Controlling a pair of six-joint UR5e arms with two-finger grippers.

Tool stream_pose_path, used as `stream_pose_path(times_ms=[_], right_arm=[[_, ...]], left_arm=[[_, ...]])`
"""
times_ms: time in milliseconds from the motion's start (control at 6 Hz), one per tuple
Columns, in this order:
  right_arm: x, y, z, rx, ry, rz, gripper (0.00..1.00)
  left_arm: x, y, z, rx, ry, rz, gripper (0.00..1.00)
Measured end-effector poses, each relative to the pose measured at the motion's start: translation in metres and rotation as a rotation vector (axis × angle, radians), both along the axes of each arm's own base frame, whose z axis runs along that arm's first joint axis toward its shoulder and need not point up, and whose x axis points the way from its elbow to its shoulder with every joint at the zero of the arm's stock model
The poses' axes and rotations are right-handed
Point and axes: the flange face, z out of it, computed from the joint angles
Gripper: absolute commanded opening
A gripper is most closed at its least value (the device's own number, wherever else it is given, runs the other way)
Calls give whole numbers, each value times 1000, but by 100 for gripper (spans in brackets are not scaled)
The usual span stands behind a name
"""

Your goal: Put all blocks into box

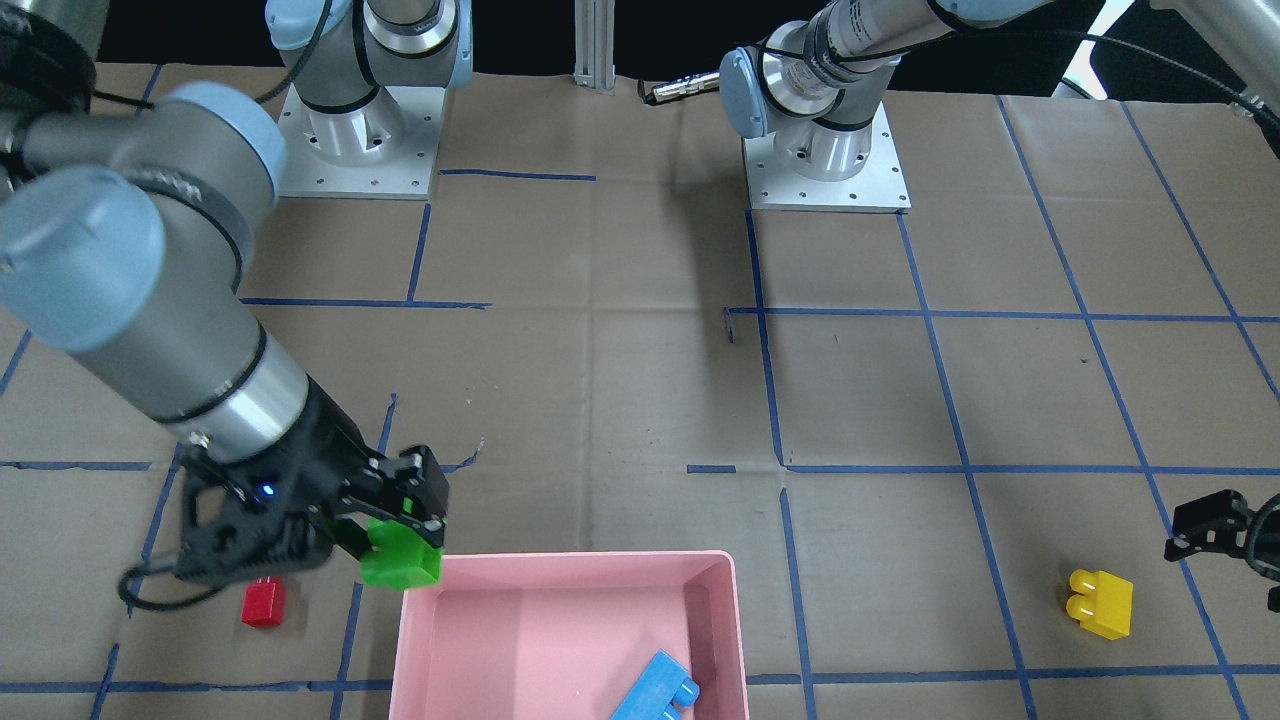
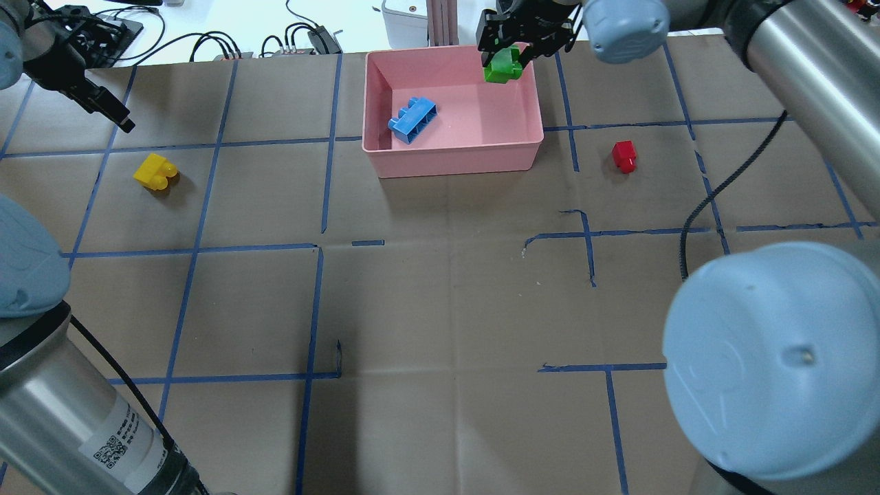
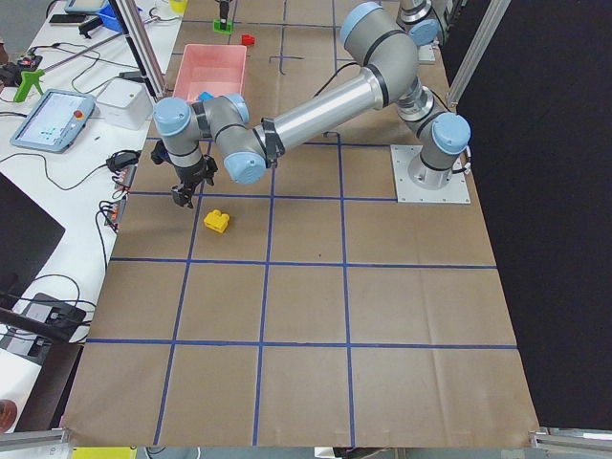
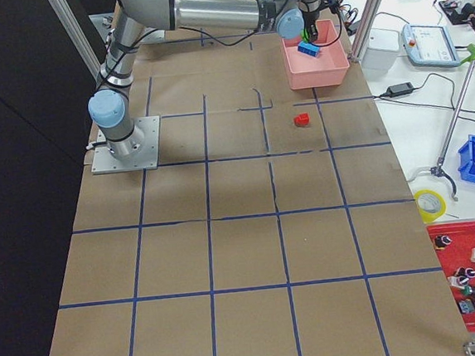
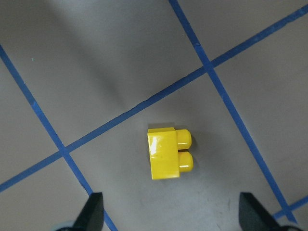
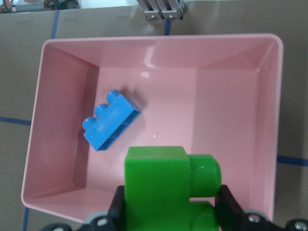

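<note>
My right gripper (image 1: 405,525) is shut on the green block (image 1: 400,560), which hangs over a corner of the pink box (image 1: 420,640). Overhead, the green block (image 2: 503,67) is above the box's far right corner (image 2: 529,62). The right wrist view has the green block (image 6: 166,185) between the fingers, above the box (image 6: 57,120). A blue block (image 2: 412,119) lies inside the box. The red block (image 2: 624,155) sits on the table right of the box. The yellow block (image 2: 155,172) lies at the left, and my left gripper (image 2: 110,113) hovers open above it, the yellow block (image 5: 168,153) between its fingertips in the wrist view.
Brown paper with blue tape lines covers the table (image 2: 440,309). Cables and devices lie past the far edge (image 2: 275,41). A metal post (image 2: 443,20) stands behind the box.
</note>
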Motion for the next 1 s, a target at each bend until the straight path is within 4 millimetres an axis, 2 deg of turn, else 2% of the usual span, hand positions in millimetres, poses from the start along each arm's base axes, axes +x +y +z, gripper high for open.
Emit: stream_pose_path(times_ms=[167, 333, 500, 667, 1000], right_arm=[[18, -12, -12, -16, -5, 5, 52], [25, -19, -13, -65, -9, 6, 100], [27, -23, -9, -128, -16, 4, 100], [28, -23, -6, -147, -22, 3, 100], [28, -18, -8, -97, -20, 4, 100]], left_arm=[[-2, 4, -28, -4, 3, 1, 99], [-5, 13, -55, -13, 6, 2, 99], [-9, 22, -77, -23, 4, 4, 99], [-10, 27, -89, -28, 2, 5, 99], [-10, 29, -96, -32, 0, 6, 99]])
